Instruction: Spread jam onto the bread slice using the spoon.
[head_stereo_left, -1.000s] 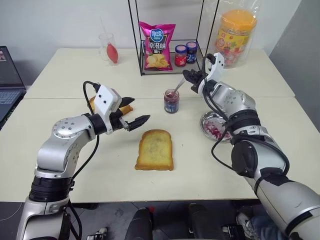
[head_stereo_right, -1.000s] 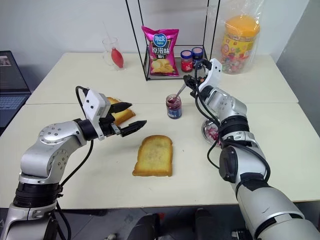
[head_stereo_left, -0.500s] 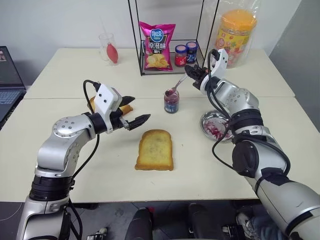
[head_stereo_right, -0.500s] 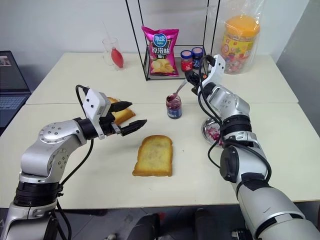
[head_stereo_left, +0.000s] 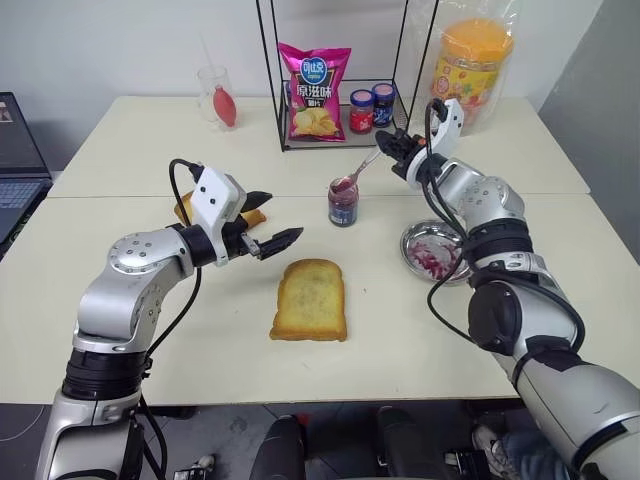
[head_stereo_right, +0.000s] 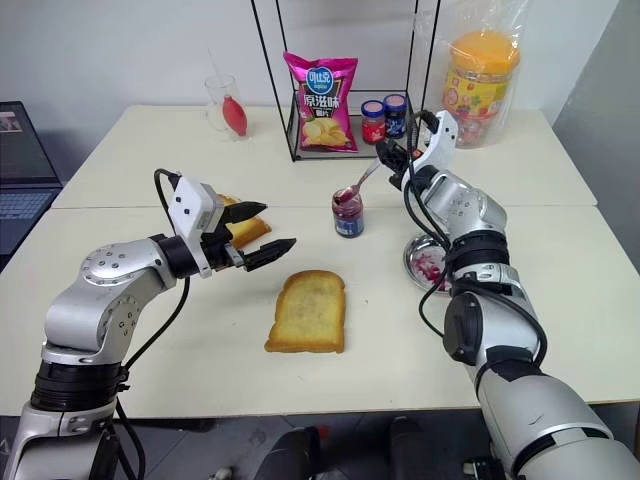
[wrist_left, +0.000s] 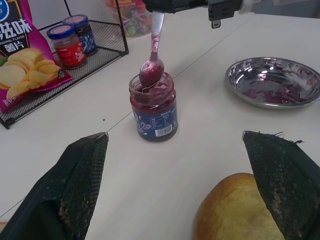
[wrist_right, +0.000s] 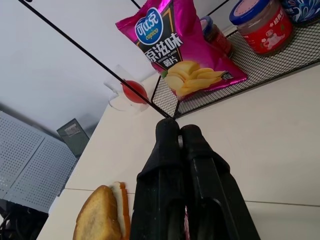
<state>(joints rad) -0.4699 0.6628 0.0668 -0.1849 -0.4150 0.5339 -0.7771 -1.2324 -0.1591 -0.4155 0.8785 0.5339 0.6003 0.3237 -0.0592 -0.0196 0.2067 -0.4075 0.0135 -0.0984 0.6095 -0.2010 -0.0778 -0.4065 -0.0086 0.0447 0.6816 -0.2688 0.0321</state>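
The jam jar (head_stereo_left: 342, 203) stands open on the table, behind the bread slice (head_stereo_left: 311, 298), which lies flat near the front middle. My right gripper (head_stereo_left: 392, 143) is shut on the handle of the spoon (head_stereo_left: 362, 168). The spoon slants down to the jar, and its bowl (wrist_left: 151, 73), coated in jam, hovers at the jar's mouth. My left gripper (head_stereo_left: 283, 215) is open and empty, held above the table left of the jar and the bread slice.
A steel dish (head_stereo_left: 432, 250) smeared with jam sits right of the jar. Behind stands a wire rack (head_stereo_left: 340, 135) with a chips bag (head_stereo_left: 314, 92) and three small jars (head_stereo_left: 371, 106). More bread (head_stereo_left: 248, 217) lies behind my left gripper. A candy tub (head_stereo_left: 470, 70) stands back right.
My right wrist has edged slightly up and to the right with the spoon, whose bowl stays at the jar's mouth. The left arm has not moved.
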